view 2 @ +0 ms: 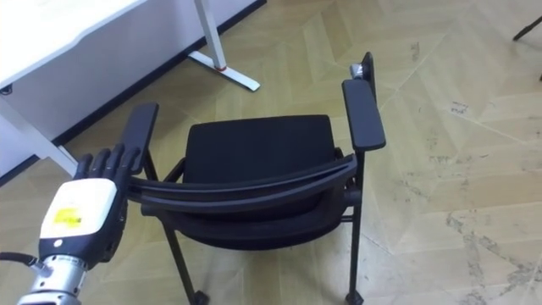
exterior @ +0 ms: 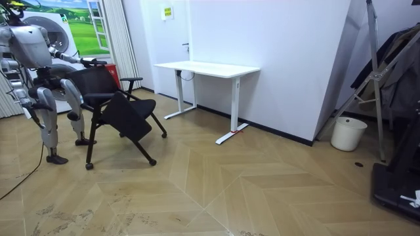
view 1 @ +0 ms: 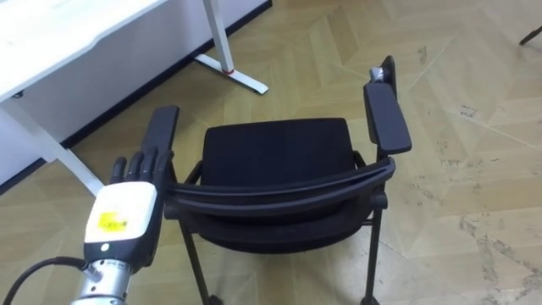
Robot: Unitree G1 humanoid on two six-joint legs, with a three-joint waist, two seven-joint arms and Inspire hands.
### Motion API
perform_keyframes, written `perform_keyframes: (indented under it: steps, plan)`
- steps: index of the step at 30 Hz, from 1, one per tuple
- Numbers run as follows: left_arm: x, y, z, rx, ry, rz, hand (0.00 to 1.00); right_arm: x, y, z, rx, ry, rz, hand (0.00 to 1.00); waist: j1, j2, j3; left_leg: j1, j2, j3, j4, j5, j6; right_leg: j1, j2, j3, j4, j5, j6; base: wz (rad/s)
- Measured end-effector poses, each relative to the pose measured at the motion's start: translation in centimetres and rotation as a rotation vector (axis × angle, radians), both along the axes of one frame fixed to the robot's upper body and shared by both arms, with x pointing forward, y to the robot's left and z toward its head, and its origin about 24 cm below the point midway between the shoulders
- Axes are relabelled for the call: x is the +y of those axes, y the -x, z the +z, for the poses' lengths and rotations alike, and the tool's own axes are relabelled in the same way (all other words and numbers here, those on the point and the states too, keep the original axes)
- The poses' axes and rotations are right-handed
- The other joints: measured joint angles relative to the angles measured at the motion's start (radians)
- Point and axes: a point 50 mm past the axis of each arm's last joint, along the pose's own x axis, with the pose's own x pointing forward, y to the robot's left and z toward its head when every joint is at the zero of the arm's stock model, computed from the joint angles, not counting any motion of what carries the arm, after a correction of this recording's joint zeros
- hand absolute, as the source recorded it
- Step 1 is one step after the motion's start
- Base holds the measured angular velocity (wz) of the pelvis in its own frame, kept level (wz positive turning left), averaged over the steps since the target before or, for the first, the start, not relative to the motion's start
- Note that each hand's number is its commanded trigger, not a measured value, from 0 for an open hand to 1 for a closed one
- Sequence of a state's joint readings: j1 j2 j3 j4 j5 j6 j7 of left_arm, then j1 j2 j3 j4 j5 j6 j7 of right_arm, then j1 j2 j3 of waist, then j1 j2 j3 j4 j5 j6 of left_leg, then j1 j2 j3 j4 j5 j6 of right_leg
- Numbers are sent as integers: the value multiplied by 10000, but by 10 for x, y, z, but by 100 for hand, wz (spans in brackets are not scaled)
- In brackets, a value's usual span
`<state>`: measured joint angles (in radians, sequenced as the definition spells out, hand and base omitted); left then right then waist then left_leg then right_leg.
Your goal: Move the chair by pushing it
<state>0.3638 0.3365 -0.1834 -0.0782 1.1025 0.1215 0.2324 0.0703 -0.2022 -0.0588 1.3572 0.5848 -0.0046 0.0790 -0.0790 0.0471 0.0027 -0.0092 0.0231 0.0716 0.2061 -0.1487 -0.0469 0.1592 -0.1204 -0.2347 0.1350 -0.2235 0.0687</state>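
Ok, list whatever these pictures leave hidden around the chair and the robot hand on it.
Eye views: whether the left robot hand presses the backrest; the hand's own back covers the contact.
Eye views: most of the desk, cut off by the top and left edges.
Room view: where that hand meets the chair, too small to tell.

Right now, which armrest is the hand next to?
The left armrest, on the desk side; the left hand lies beside it. The other armrest stands free.
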Motion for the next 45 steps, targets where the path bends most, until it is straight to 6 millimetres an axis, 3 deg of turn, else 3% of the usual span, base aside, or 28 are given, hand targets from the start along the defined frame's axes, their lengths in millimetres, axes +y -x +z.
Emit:
perform_keyframes:
  steps: [7,15,45]
  plan:
    - [-4,0,1,421,86,-46,0,0,-3,0,-162,-90,-295,0,-73,74,-42,-5,-9,-34,-2,11,18,15,6,9,12,2,-3,2]
    - [-9,6,-2,1196,41,-240,0,-1,-10,1,-150,-223,508,0,-194,134,-30,-39,-8,-33,9,17,26,5,7,-8,-3,0,-2,0]
    - [-7,11,-1,1665,-108,-119,0,-4,-20,3,-238,201,457,0,-319,60,-53,65,-6,139,-20,21,32,-24,-23,123,-17,-2,2,-1]
